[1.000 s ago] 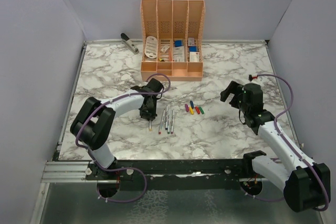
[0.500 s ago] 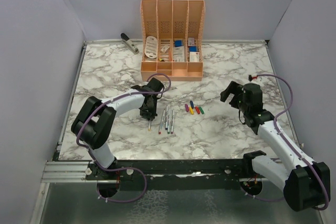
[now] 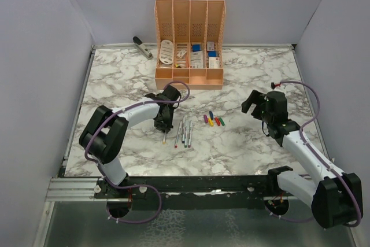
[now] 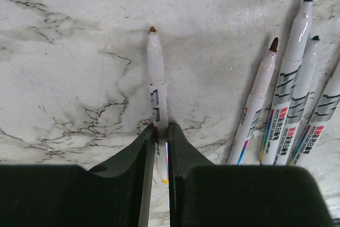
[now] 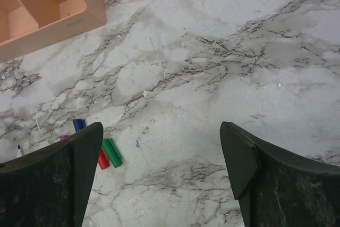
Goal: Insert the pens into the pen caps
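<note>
Toward the near edge of the marbled desk (image 3: 243,143), the left gripper (image 4: 161,131) nips a thin whitish-grey pen (image 4: 157,78) by its middle, though lifting may swivel it; the right gripper (image 5: 160,128) stands open.

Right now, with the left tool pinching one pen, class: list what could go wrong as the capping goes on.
1. The left tool grips the pen around mid-barrel; the free tip end may swivel or slip when pushed into a cap.
2. The pen caps lie bunched together, so the wide-open right tool could knock neighbours while picking one.
</note>
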`<state>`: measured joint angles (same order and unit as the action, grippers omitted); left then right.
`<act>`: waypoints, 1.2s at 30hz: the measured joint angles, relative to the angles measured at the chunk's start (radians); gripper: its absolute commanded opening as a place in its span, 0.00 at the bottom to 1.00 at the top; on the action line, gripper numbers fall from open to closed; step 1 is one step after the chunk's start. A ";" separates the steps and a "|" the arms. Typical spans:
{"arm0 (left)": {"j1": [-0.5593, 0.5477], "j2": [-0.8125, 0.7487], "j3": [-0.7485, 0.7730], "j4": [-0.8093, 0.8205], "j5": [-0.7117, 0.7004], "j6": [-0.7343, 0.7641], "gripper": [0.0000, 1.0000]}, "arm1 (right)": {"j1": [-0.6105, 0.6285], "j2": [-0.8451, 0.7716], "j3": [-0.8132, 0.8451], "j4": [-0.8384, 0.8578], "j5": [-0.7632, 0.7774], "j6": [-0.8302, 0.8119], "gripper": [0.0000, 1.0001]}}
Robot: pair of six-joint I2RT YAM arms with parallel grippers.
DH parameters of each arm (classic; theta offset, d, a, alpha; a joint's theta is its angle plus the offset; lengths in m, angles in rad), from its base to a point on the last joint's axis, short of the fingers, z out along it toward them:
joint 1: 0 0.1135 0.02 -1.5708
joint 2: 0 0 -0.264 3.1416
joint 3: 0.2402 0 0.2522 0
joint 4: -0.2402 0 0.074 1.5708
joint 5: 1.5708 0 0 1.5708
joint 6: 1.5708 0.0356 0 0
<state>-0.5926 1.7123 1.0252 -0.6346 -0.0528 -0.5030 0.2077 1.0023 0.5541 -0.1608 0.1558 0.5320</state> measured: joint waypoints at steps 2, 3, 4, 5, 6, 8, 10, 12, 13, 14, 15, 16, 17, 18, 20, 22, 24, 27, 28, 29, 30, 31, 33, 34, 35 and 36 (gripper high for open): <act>0.000 -0.005 0.002 0.001 0.000 0.009 0.00 | 0.000 0.006 0.000 0.008 -0.016 -0.023 0.84; 0.000 -0.007 0.001 0.002 -0.001 0.013 0.00 | 0.000 0.010 0.001 0.011 -0.023 -0.031 0.83; 0.000 -0.008 0.001 0.003 -0.001 0.018 0.00 | 0.000 0.017 0.002 0.012 -0.031 -0.043 0.81; -0.001 -0.010 0.001 0.005 -0.002 0.022 0.00 | 0.000 0.024 0.006 0.012 -0.039 -0.051 0.79; -0.001 -0.011 0.000 0.010 -0.003 0.027 0.00 | 0.000 0.035 0.012 0.012 -0.047 -0.061 0.77; -0.006 -0.015 -0.002 0.024 -0.007 0.034 0.00 | 0.000 0.054 0.021 0.014 -0.061 -0.075 0.73; -0.010 -0.024 -0.011 0.051 -0.015 0.041 0.00 | 0.000 0.071 0.031 0.016 -0.075 -0.089 0.70; -0.014 -0.039 -0.023 0.075 -0.024 0.046 0.00 | 0.000 0.080 0.034 0.022 -0.088 -0.097 0.65; -0.017 -0.048 -0.029 0.085 -0.027 0.048 0.00 | 0.000 0.084 0.034 0.026 -0.096 -0.103 0.63; -0.018 -0.062 -0.036 0.096 -0.032 0.050 0.00 | 0.001 0.085 0.034 0.028 -0.105 -0.113 0.61; -0.018 -0.076 -0.042 0.105 -0.037 0.054 0.00 | 0.001 0.085 0.034 0.029 -0.110 -0.115 0.58; -0.019 -0.089 -0.047 0.113 -0.041 0.056 0.00 | 0.003 0.086 0.035 0.031 -0.121 -0.123 0.56; -0.021 -0.108 -0.054 0.126 -0.045 0.060 0.00 | 0.008 0.089 0.039 0.031 -0.129 -0.129 0.52; -0.022 -0.128 -0.062 0.138 -0.050 0.063 0.00 | 0.010 0.092 0.043 0.031 -0.137 -0.135 0.48; -0.025 -0.168 -0.076 0.163 -0.057 0.071 0.00 | 0.023 0.102 0.055 0.037 -0.150 -0.146 0.43; -0.026 -0.210 -0.096 0.196 -0.061 0.080 0.00 | 0.050 0.114 0.067 0.042 -0.158 -0.164 0.41; -0.027 -0.259 -0.123 0.230 -0.065 0.091 0.00 | 0.090 0.130 0.077 0.048 -0.166 -0.177 0.41; -0.027 -0.324 -0.162 0.288 -0.064 0.108 0.00 | 0.147 0.155 0.090 0.052 -0.169 -0.198 0.41; -0.027 -0.338 -0.171 0.308 -0.062 0.114 0.00 | 0.167 0.167 0.094 0.052 -0.170 -0.204 0.41; -0.027 -0.353 -0.181 0.330 -0.058 0.117 0.00 | 0.191 0.184 0.100 0.053 -0.172 -0.211 0.41; -0.027 -0.365 -0.190 0.352 -0.051 0.122 0.00 | 0.205 0.198 0.102 0.054 -0.174 -0.216 0.41; -0.027 -0.373 -0.198 0.368 -0.044 0.126 0.00 | 0.214 0.208 0.105 0.053 -0.178 -0.220 0.41; -0.031 -0.389 -0.214 0.401 -0.032 0.135 0.00 | 0.233 0.238 0.115 0.051 -0.186 -0.225 0.41; -0.032 -0.395 -0.221 0.414 -0.024 0.139 0.00 | 0.238 0.248 0.119 0.050 -0.187 -0.226 0.41; -0.033 -0.403 -0.229 0.428 -0.017 0.142 0.00 | 0.245 0.261 0.125 0.048 -0.189 -0.229 0.40; -0.034 -0.409 -0.235 0.436 -0.012 0.145 0.00 | 0.250 0.269 0.130 0.048 -0.191 -0.231 0.40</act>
<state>-0.6266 1.3029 0.7906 -0.1986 -0.0650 -0.3580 0.4576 1.2709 0.6838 -0.1131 -0.0353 0.3008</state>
